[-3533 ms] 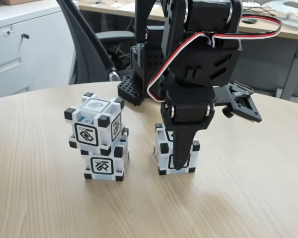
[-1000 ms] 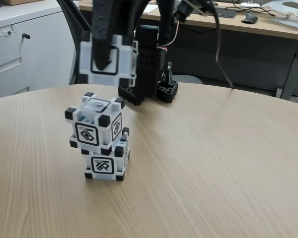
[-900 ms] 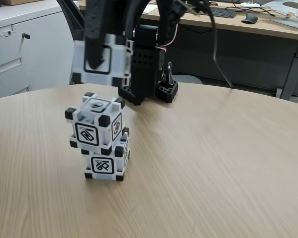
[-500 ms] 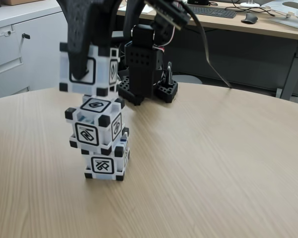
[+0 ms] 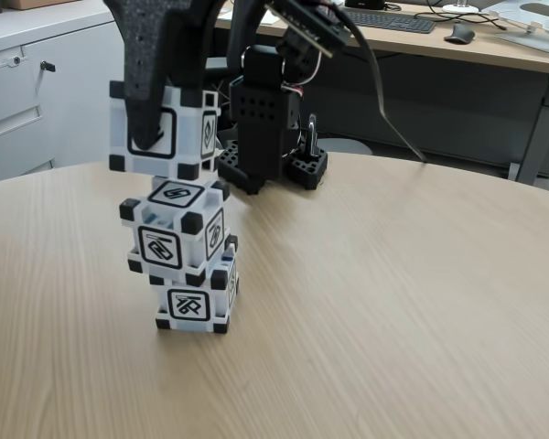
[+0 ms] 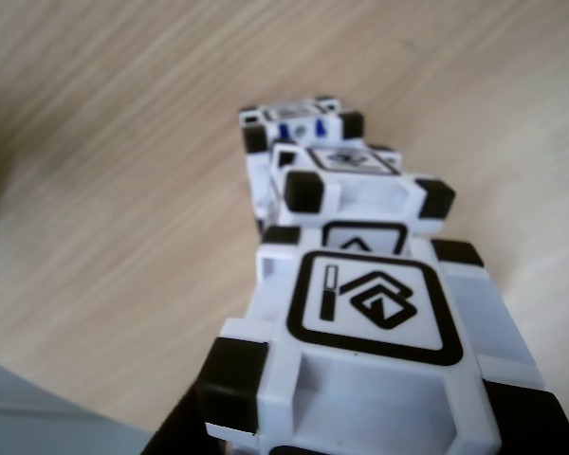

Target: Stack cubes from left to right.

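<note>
Pincer (image 5: 146, 137) is gripping the third cube (image 5: 165, 130), clenched on it, one black finger (image 5: 145, 110) lying across its front face. Cube is hanging just above the two-cube stack, slightly left of it, a thin gap showing. Upper stacked cube (image 5: 176, 230) is sitting twisted on the bottom cube (image 5: 194, 300). Stack is standing on the wooden desk (image 5: 393, 302). In the other view, held cube (image 6: 370, 370) is nearest, stacked cubes (image 6: 346, 185) beyond it.
</note>
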You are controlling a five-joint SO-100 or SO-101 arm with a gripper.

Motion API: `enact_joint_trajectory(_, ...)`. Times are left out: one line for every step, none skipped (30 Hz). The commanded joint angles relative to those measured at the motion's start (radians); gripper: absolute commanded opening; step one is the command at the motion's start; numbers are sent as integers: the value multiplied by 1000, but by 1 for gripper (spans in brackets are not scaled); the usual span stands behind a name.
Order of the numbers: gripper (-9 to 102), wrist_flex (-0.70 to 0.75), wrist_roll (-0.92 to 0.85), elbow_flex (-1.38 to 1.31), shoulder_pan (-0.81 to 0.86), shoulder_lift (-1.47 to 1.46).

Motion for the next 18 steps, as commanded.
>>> enact_joint_trajectory(38,-3,-15,-49,2,11)
enact_joint_trajectory(41,-3,-25,-49,-5,12)
enact_joint_trajectory(42,-3,-29,-49,-9,14)
enact_joint_trajectory(44,-3,-32,-49,-12,14)
enact_joint_trajectory(45,-3,-35,-49,-14,9)
enact_joint_trajectory(46,-3,-35,-49,-14,6)
enact_joint_trajectory(48,-2,-35,-49,-14,8)
enact_joint_trajectory(48,2,-37,-49,-14,8)
enact_joint_trajectory(48,2,-41,-49,-14,8)
enact_joint_trajectory(49,5,-44,-49,-14,9)
enact_joint_trajectory(49,8,-46,-49,-14,9)
enact_joint_trajectory(49,9,-52,-49,-15,5)
enact_joint_trajectory(49,9,-57,-40,-15,5)
enact_joint_trajectory(50,9,-57,-35,-18,5)
enact_joint_trajectory(49,9,-54,-35,-25,2)
enact_joint_trajectory(49,5,-49,-35,-40,2)
enact_joint_trajectory(49,3,-41,-35,-61,2)
enact_joint_trajectory(49,9,-31,-35,-87,2)
